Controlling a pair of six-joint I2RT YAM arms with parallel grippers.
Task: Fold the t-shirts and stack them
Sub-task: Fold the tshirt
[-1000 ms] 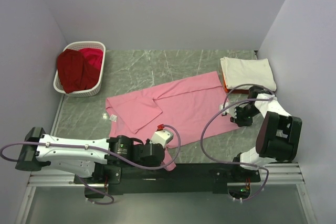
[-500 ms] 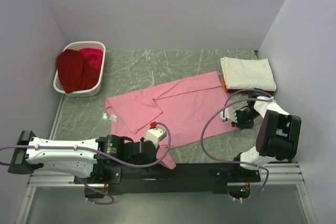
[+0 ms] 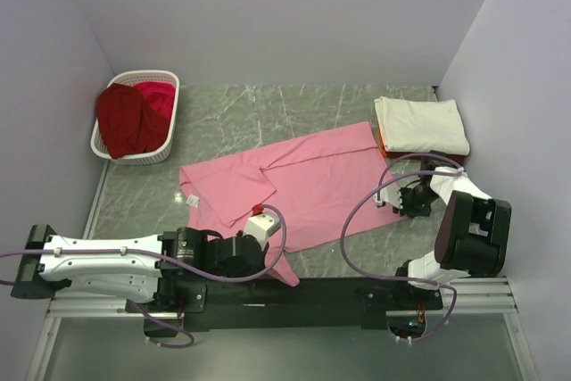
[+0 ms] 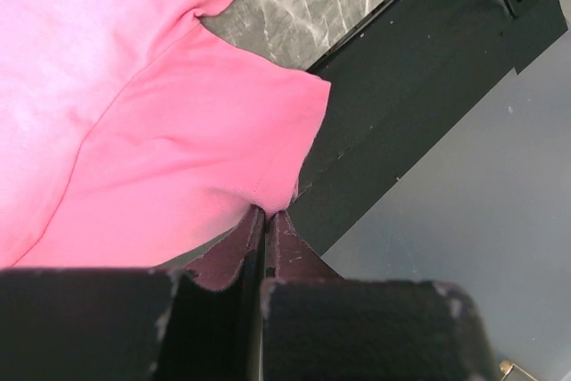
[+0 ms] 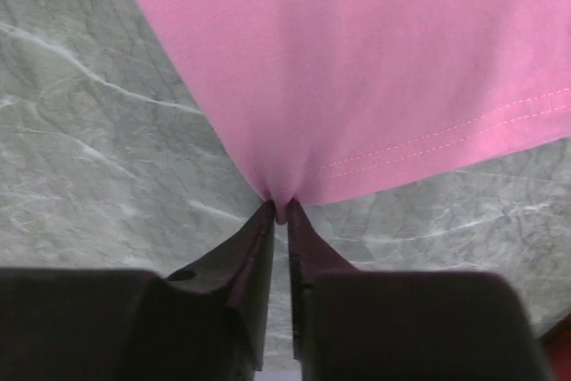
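The pink t-shirt (image 3: 303, 180) lies spread across the middle of the marble table, partly folded, with a sleeve hanging toward the near edge. My left gripper (image 3: 278, 267) is shut on that near sleeve corner (image 4: 268, 207), over the black base rail. My right gripper (image 3: 393, 203) is shut on the shirt's right hem (image 5: 281, 207) just above the table. A folded cream-white t-shirt (image 3: 421, 125) rests on an orange-red one (image 3: 382, 144) at the back right. Dark red (image 3: 120, 120) and crimson (image 3: 156, 109) shirts fill the basket.
The white slatted basket (image 3: 136, 156) stands at the back left corner. The black base rail (image 3: 357, 292) runs along the near edge. Walls close in the table on the left, back and right. Purple cables loop beside both arms.
My left gripper has barely moved, still holding the pink sleeve corner by the near edge. My right gripper has stayed nearly in place on the hem.
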